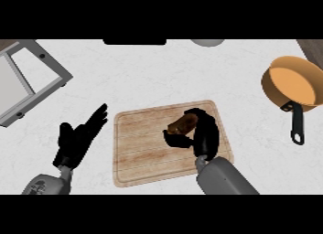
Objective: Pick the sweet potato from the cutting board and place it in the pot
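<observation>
Right hand (203, 132) curls round sweet potato (183, 124) at centre of cutting board (140, 151); potato only partly enclosed, one end protruding at 10 o'clock; risk: it pivots out during lift. Pot (298, 84) lies well apart at 2 o'clock; handle could snag on approach. Left hand (79, 137) spread, resting at 9 o'clock.

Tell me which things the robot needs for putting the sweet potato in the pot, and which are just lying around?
Needed: sweet potato, with the right hand curling its fingers round it; cutting board beneath it; orange pot at the right.

Just lying around: grey rack at the left; resting left hand; grey round object at the top edge.
</observation>
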Motion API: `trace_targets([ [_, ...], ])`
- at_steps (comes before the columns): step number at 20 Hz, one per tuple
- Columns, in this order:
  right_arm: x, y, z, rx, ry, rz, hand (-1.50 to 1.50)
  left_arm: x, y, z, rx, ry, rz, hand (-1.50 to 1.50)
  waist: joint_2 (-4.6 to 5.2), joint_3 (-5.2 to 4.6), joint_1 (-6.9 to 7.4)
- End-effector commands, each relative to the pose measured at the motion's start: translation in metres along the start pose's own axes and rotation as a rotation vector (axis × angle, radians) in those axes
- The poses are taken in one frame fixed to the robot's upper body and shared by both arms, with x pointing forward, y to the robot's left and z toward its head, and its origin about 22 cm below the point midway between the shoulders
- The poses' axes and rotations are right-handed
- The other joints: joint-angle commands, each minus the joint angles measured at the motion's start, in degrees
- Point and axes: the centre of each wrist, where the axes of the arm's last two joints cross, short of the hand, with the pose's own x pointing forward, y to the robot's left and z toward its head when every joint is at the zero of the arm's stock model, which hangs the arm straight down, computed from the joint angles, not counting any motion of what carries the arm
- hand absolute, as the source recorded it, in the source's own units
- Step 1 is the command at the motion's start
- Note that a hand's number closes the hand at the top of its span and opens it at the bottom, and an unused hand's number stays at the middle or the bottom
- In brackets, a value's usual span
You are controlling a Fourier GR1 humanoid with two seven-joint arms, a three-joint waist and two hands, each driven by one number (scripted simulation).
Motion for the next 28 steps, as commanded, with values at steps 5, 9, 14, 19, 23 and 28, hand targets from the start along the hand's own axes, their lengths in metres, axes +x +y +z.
trace_targets([
  [5,-0.036,0.020,0.013,-0.021,-0.072,-0.023,1.50,-0.009,-0.009,0.018,0.000,-0.018,-0.018,0.00,0.92,0.51,0.41],
  [9,-0.054,-0.072,-0.022,-0.002,-0.250,-0.036,1.50,-0.012,-0.001,0.008,0.026,0.008,0.016,0.00,0.83,0.71,-1.59],
  [14,-0.045,-0.122,-0.048,-0.014,-0.318,-0.100,1.50,-0.012,0.007,0.009,0.067,0.013,0.031,0.00,0.28,1.69,-5.34],
  [19,-0.059,-0.195,-0.071,0.022,-0.398,-0.138,1.50,-0.019,0.014,0.016,0.097,0.027,0.044,0.00,0.63,1.59,-5.79],
  [23,-0.077,-0.264,-0.083,0.070,-0.487,-0.128,1.50,-0.015,0.020,0.016,0.111,0.012,0.040,0.00,0.56,1.38,-6.66],
  [28,-0.109,-0.369,-0.092,0.052,-0.587,-0.142,1.50,-0.017,0.022,0.021,0.087,0.013,0.037,0.00,0.86,1.15,-5.14],
])
